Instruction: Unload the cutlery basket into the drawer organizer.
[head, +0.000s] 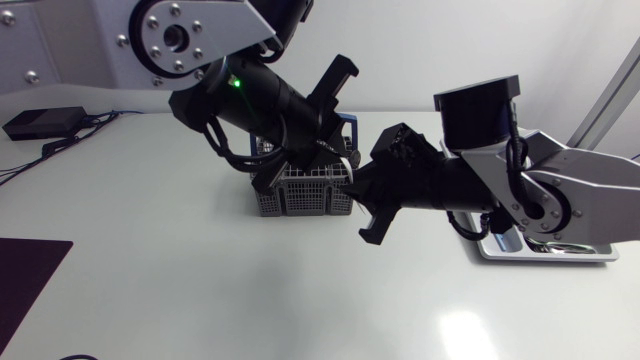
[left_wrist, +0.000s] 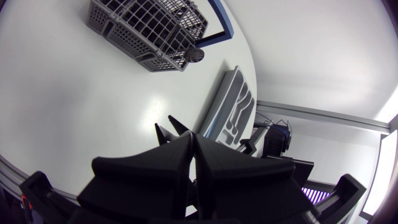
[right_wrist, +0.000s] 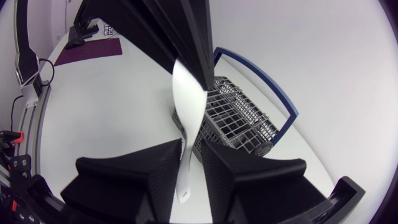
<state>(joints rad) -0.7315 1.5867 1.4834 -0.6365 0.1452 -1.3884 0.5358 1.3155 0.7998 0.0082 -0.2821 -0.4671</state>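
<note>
A grey mesh cutlery basket (head: 305, 195) with a blue handle stands mid-table, also seen in the wrist views (left_wrist: 149, 28) (right_wrist: 239, 121). The grey drawer organizer (head: 545, 252) (left_wrist: 227, 99) lies at the right, partly under my right arm. The two grippers meet above the basket's right end. A white utensil (right_wrist: 188, 106) hangs upright there. Its top vanishes into my left gripper's fingers (right_wrist: 180, 37), and its lower part sits between my right gripper (right_wrist: 191, 144) (head: 358, 185), whose fingers stand slightly open around it. My left gripper (left_wrist: 194, 140) (head: 335, 155) is shut. The head view mostly hides the utensil.
A dark round-ended item (left_wrist: 194, 56) (right_wrist: 264, 149) sticks out of one basket corner. A purple mat (head: 30, 275) (right_wrist: 87, 50) lies at the front left edge. A black box (head: 45, 122) with cables sits at the back left.
</note>
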